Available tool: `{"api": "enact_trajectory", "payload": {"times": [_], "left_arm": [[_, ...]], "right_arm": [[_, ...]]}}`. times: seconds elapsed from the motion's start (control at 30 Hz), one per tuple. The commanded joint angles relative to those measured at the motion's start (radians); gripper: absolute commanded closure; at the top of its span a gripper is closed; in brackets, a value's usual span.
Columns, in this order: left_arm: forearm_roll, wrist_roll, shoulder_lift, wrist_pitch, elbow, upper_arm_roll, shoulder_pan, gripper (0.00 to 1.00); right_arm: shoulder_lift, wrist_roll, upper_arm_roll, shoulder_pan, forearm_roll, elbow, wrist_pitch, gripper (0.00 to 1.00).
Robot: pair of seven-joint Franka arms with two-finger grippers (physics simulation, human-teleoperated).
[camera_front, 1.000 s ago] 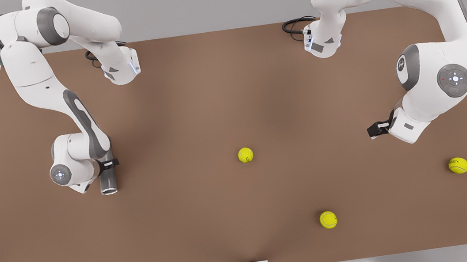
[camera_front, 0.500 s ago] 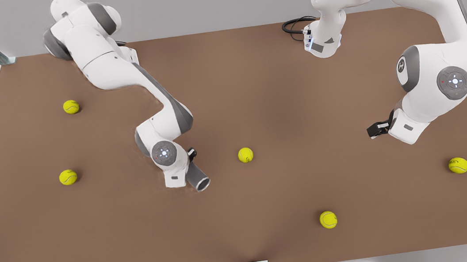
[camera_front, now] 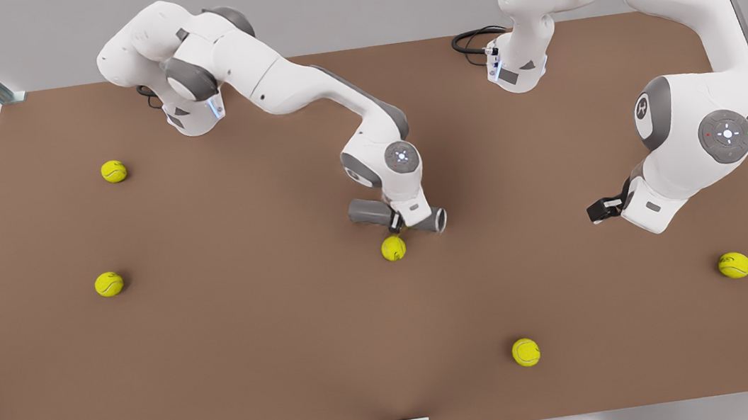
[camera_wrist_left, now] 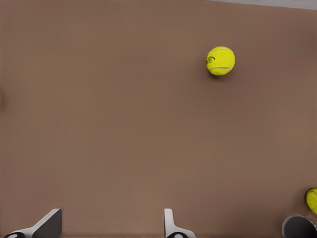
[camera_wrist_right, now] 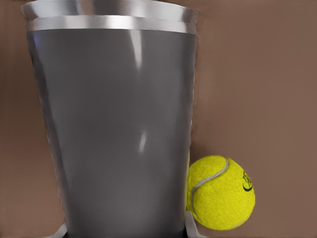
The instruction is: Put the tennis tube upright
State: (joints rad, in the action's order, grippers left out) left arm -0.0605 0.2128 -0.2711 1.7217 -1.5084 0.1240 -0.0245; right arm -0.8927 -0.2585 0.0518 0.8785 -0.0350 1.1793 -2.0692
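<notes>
The tennis tube [camera_front: 367, 212] is a grey metallic cylinder lying sideways, tilted a little, just above the table's middle. Its rimmed open end [camera_front: 438, 220] points toward the front view's right. My right gripper [camera_front: 398, 223] is shut on the tube's midsection. In the right wrist view the tube [camera_wrist_right: 114, 124] looms close, with a fingertip [camera_wrist_right: 192, 229] at each side and a yellow ball [camera_wrist_right: 220, 193] touching or almost touching it. My left gripper [camera_front: 595, 211] waits open at the front view's right, and its fingers [camera_wrist_left: 171, 225] hold nothing.
Several yellow tennis balls lie on the brown table [camera_front: 289, 334]: one just under the tube [camera_front: 393, 248], two at the left [camera_front: 114, 171] [camera_front: 109, 284], one near the front [camera_front: 525, 352], one at the far right [camera_front: 735, 264]. The left wrist view shows a ball [camera_wrist_left: 220, 60].
My right arm swung the tube from the front view's left to the table's middle, turning it from pointing forward to lying sideways. Two balls at the left came into view. The left arm barely moved.
</notes>
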Motion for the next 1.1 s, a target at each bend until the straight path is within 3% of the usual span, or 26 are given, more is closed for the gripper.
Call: {"api": "enact_trajectory", "payload": {"times": [0.0, 0.2, 0.23, 0.27, 0.33, 0.6, 0.67, 0.73, 0.8, 0.83, 0.87, 0.93, 0.97, 1.03, 1.07], "left_arm": [[-0.001, 0.004, 0.001, 0.003, 0.000, 0.000, 0.000, 0.00], [-0.001, 0.004, 0.000, 0.007, 0.000, 0.000, 0.000, 0.00], [-0.001, 0.004, -0.002, 0.007, 0.000, 0.000, 0.000, 0.00], [-0.001, 0.004, -0.005, 0.009, 0.000, 0.000, 0.000, 0.00], [-0.001, 0.004, -0.005, 0.012, 0.000, 0.000, 0.000, 0.00], [-0.001, 0.004, -0.007, 0.016, 0.000, 0.000, 0.000, 0.00], [0.001, 0.004, -0.014, 0.016, 0.000, 0.000, 0.000, 0.00], [0.014, 0.002, -0.020, -0.016, 0.002, 0.002, 0.000, 0.00], [0.119, -0.071, -0.086, -0.088, 0.010, 0.002, -0.014, 0.00], [0.178, -0.297, -0.146, -0.114, 0.008, 0.000, -0.034, 0.00], [0.373, -0.530, -0.259, -0.117, 0.008, 0.000, -0.061, 0.00], [0.515, -0.714, -0.365, -0.100, -0.015, -0.001, -0.103, 0.00], [0.553, -0.794, -0.362, -0.021, -0.094, -0.001, -0.101, 0.00], [0.911, -1.110, -0.263, 0.266, -0.459, -0.038, -0.081, 0.00], [1.022, -1.178, -0.231, 0.294, -0.533, -0.038, -0.068, 0.00]], "right_arm": [[0.000, -0.028, 0.000, 0.020, -0.006, 0.002, -0.028, 0.37], [-0.005, 0.008, 0.005, 0.063, -0.005, 0.008, -0.028, 0.36], [-0.006, 0.010, 0.005, 0.068, -0.003, 0.008, -0.028, 0.28], [-0.008, 0.028, 0.005, 0.068, -0.003, 0.010, -0.028, 0.26], [-0.012, 0.045, 0.005, 0.079, -0.005, 0.010, -0.029, 0.00], [-0.003, 0.038, 0.005, 0.066, 0.030, 0.013, -0.046, 0.00], [0.165, 0.039, 0.014, 0.005, 0.194, 0.071, 0.026, 0.00], [0.418, 0.194, 0.016, -0.222, 0.339, 0.068, 0.456, 0.00], [0.558, 0.228, -0.043, -0.452, 0.249, 0.074, 0.724, 0.00], [0.609, 0.237, -0.036, -0.561, 0.136, 0.089, 0.764, 0.00], [0.607, 0.318, -0.041, -0.630, 0.104, 0.089, 0.782, 0.00], [0.603, 0.343, -0.047, -0.719, 0.046, 0.036, 0.822, 0.00], [0.604, 0.378, -0.047, -0.733, 0.017, 0.036, 0.824, 0.00], [0.549, 0.415, -0.041, -0.843, 0.101, -0.030, 0.773, 0.00], [0.552, 0.348, -0.038, -0.837, 0.104, -0.055, 0.779, 0.00]]}}
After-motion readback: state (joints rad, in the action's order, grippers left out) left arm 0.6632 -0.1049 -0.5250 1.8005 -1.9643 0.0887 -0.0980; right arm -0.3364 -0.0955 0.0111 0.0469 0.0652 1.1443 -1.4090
